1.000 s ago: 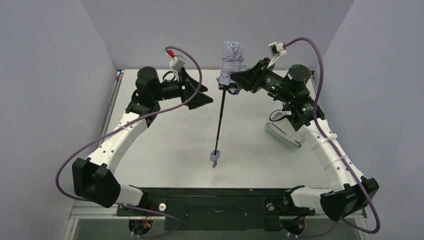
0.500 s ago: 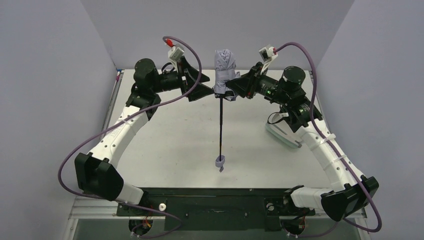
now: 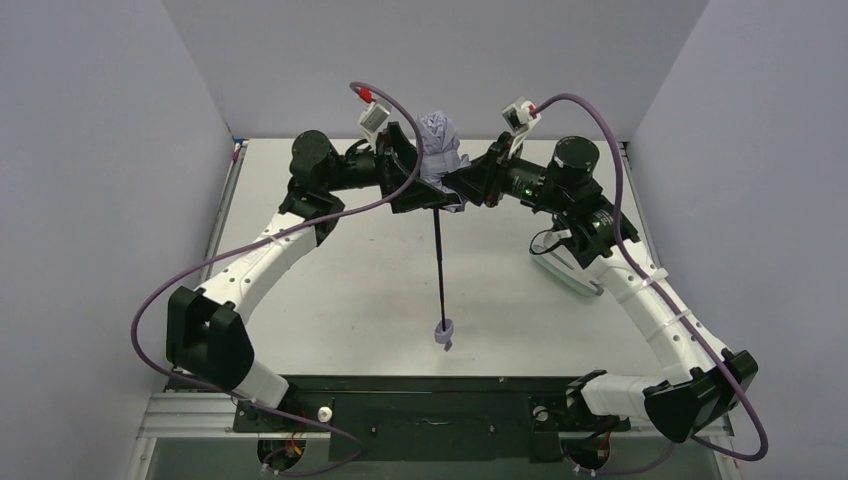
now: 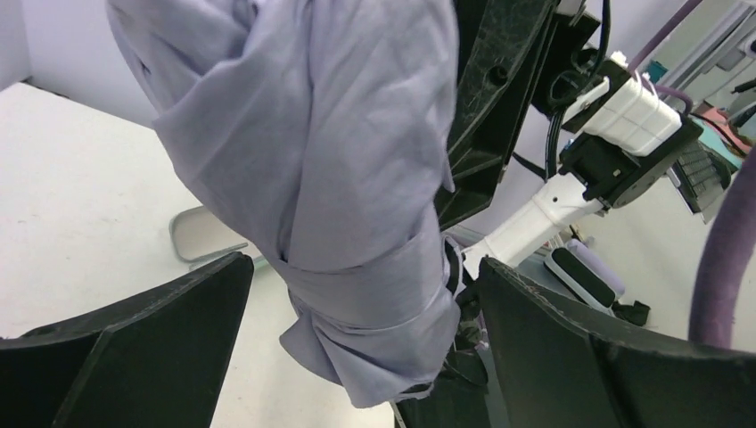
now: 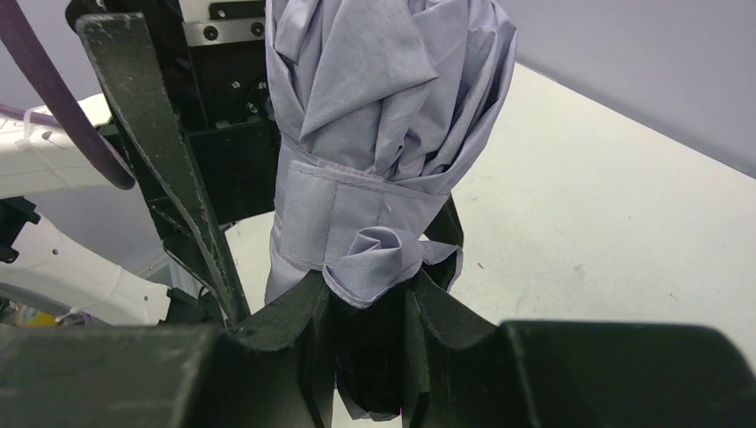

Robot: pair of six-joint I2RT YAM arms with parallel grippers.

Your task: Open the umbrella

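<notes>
The umbrella [image 3: 440, 140] hangs upright above the table, its lilac-grey canopy still wrapped by its strap, its thin black shaft [image 3: 439, 265] extended down to the small lilac handle [image 3: 444, 331]. My right gripper [image 3: 460, 190] is shut on the bottom of the folded canopy [image 5: 374, 267]. My left gripper [image 3: 418, 185] is open, its jaws standing on either side of the canopy [image 4: 348, 223] without clamping it. The two grippers face each other across the bundle.
The mint-green oval zip case [image 3: 565, 270] lies on the table under my right forearm; it also shows in the left wrist view [image 4: 201, 236]. Grey walls close the back and sides. Purple cables loop over both arms.
My right gripper has shifted left with the umbrella. My left gripper has closed in from the left until its open jaws straddle the canopy. The handle has swung slightly right and toward me.
</notes>
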